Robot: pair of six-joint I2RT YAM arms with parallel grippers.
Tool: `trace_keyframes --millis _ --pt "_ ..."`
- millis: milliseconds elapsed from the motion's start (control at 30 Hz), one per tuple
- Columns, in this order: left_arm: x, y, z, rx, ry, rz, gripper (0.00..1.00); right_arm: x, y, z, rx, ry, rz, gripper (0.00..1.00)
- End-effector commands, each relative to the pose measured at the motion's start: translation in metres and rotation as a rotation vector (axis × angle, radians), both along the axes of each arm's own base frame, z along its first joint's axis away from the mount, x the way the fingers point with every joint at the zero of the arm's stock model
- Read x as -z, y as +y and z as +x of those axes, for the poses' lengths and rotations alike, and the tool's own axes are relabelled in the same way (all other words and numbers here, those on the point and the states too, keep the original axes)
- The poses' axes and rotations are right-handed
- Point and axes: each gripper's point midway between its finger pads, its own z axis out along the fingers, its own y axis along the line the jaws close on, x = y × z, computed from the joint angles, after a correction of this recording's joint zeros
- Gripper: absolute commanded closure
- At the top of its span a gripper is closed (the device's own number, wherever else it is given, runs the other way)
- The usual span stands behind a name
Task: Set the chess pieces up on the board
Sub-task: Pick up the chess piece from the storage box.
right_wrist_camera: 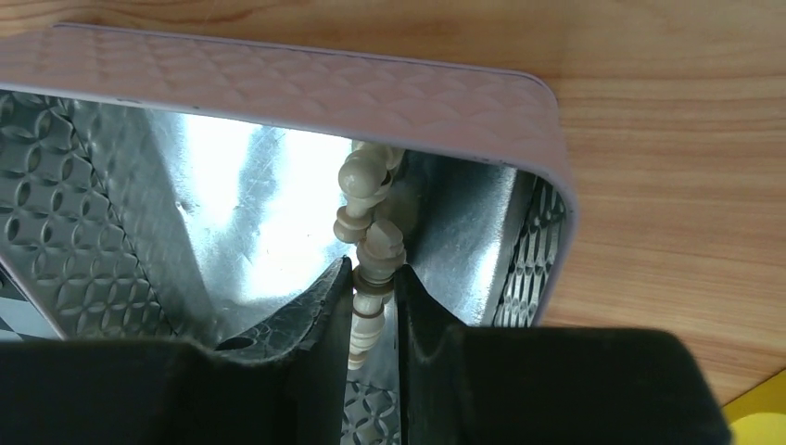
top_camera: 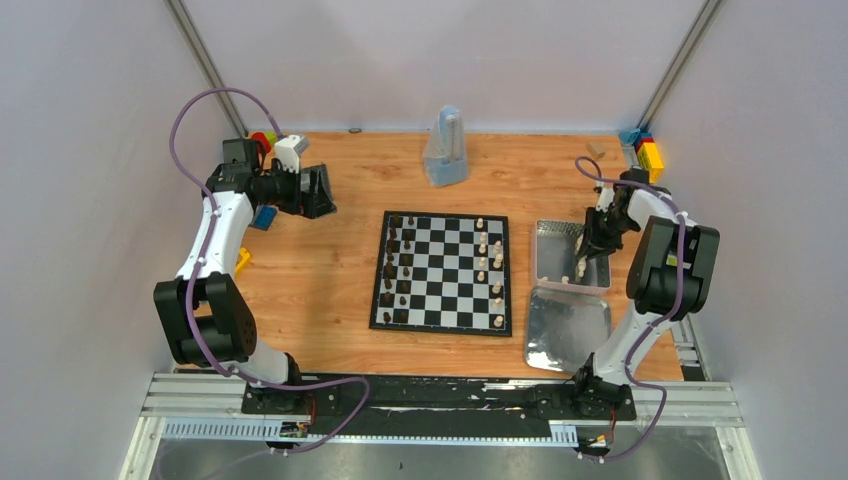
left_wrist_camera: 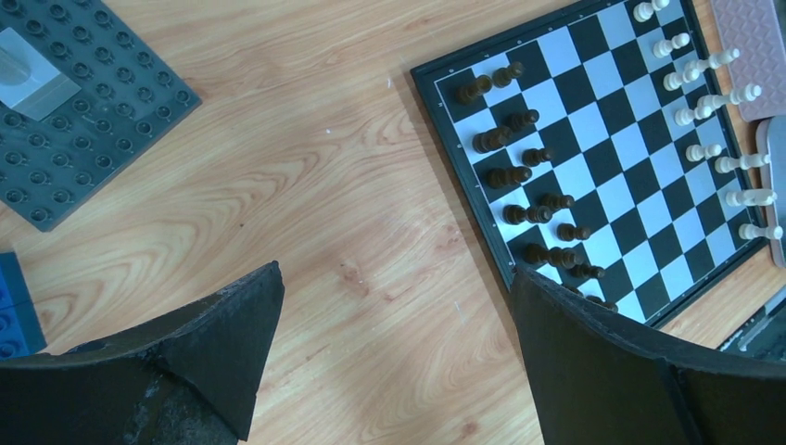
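Observation:
The board [top_camera: 442,272] lies mid-table, with dark chess pieces [top_camera: 397,265] along its left columns and cream ones [top_camera: 490,265] along its right. My right gripper [top_camera: 583,262] reaches into the right-hand middle part of the silver tray [top_camera: 548,240]. In the right wrist view its jaws [right_wrist_camera: 373,278] are pinched on a cream chess piece [right_wrist_camera: 369,306], and another cream piece [right_wrist_camera: 361,176] lies just beyond it against the tray wall [right_wrist_camera: 278,79]. My left gripper [top_camera: 318,192] hangs open over bare wood left of the board [left_wrist_camera: 602,139], with nothing between its fingers [left_wrist_camera: 232,324].
A second silver tray [top_camera: 565,330] lies near the front right. A clear pyramid-shaped object [top_camera: 445,150] stands behind the board. Coloured blocks [top_camera: 648,150] sit at the back right. A grey studded baseplate [left_wrist_camera: 83,102] and a blue block [top_camera: 264,217] lie left.

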Motion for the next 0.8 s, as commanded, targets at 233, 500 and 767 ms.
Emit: trace_keyframes --millis 233,500,767 --pt "-0.052 -0.049 0.002 0.124 -0.141 -0.113 0.03 -0.131 0.01 0.047 0.009 -0.342 0.055 1.0" --pt "-0.089 -0.142 0.003 0.242 -0.194 -0.24 0.06 -0.212 0.069 0.083 -0.019 -0.57 0.299 1.0" --pt "-0.138 -0.258 -0.002 0.349 -0.095 -0.464 0.17 -0.259 0.116 0.104 0.012 -0.739 0.581 1.0"
